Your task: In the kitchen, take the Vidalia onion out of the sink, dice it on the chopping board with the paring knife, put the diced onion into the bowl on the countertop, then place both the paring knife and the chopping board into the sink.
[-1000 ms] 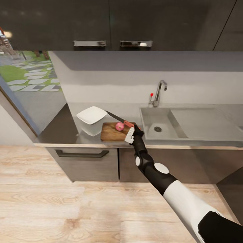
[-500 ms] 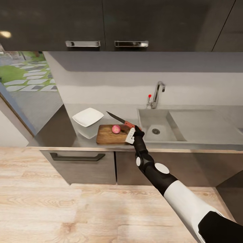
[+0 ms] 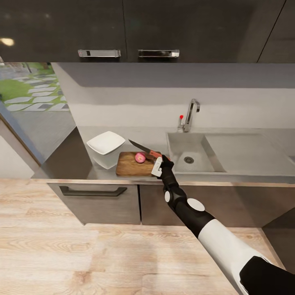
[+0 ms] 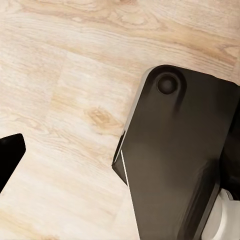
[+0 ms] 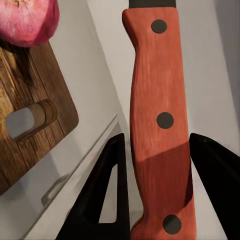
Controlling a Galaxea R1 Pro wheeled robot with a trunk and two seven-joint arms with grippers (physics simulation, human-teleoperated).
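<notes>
The right end effector [image 3: 159, 164] grips the paring knife [image 3: 144, 149] by its red handle, fingers closed around it, blade angled over the chopping board [image 3: 133, 164]. The Vidalia onion [image 3: 140, 157] sits whole on that board, beside the bowl [image 3: 105, 143] on the tabletop [image 3: 246, 172]. The left end effector is open and empty.

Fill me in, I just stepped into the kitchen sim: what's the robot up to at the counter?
It is about to cut an onion. The right gripper holds the paring knife by its red handle, blade angled over the chopping board. The Vidalia onion sits whole on the board, not yet diced. The white bowl waits empty just left of the board, and the sink lies to its right.
</notes>
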